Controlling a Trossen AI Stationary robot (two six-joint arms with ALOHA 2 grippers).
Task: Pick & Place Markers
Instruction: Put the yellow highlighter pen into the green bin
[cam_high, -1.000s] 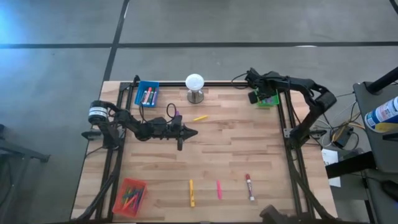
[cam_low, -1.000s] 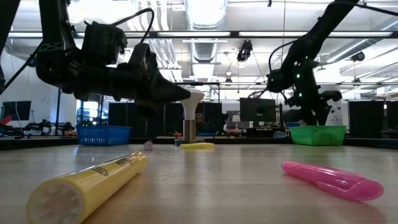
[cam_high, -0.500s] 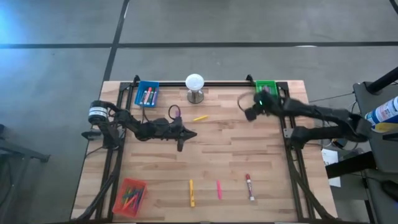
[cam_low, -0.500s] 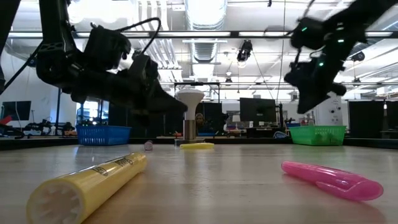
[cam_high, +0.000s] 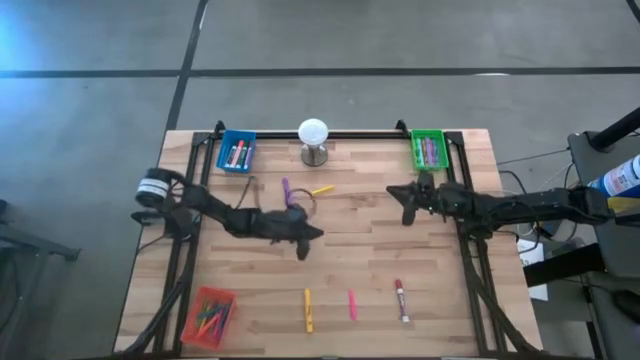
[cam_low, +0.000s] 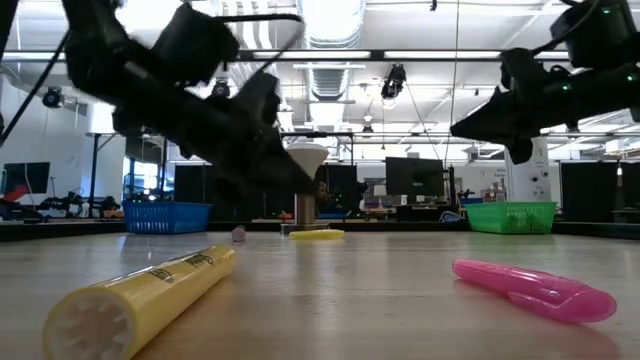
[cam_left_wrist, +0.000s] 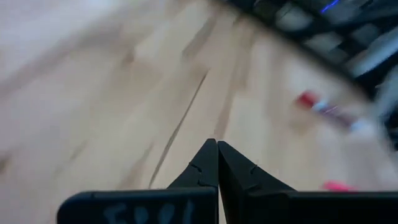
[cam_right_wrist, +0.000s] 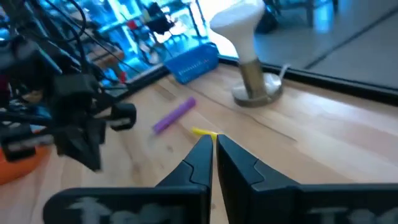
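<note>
A purple marker (cam_high: 287, 188) and a yellow marker (cam_high: 321, 189) lie flat near the table's middle, in front of the white ball on its stand (cam_high: 313, 140). Near the front edge lie a yellow marker (cam_high: 308, 310), a pink marker (cam_high: 352, 304) and a red-and-white marker (cam_high: 401, 300). My left gripper (cam_high: 316, 234) hovers shut and empty, on the near side of the purple marker. My right gripper (cam_high: 393, 192) hangs shut and empty, nearly level, right of the yellow marker. Its wrist view shows the purple marker (cam_right_wrist: 174, 116) and the yellow one (cam_right_wrist: 202, 132) ahead of it.
A blue tray (cam_high: 237, 152) with markers stands at the far left, a green tray (cam_high: 428, 150) with markers at the far right, and a red tray (cam_high: 210, 312) with markers at the near left. Bare wood lies between the two rows of markers.
My right gripper has swung from above the green tray toward the table's middle and near side, tipping from pointing down to nearly level. My left gripper has moved a little toward the near edge, turning slightly. No marker has moved.
</note>
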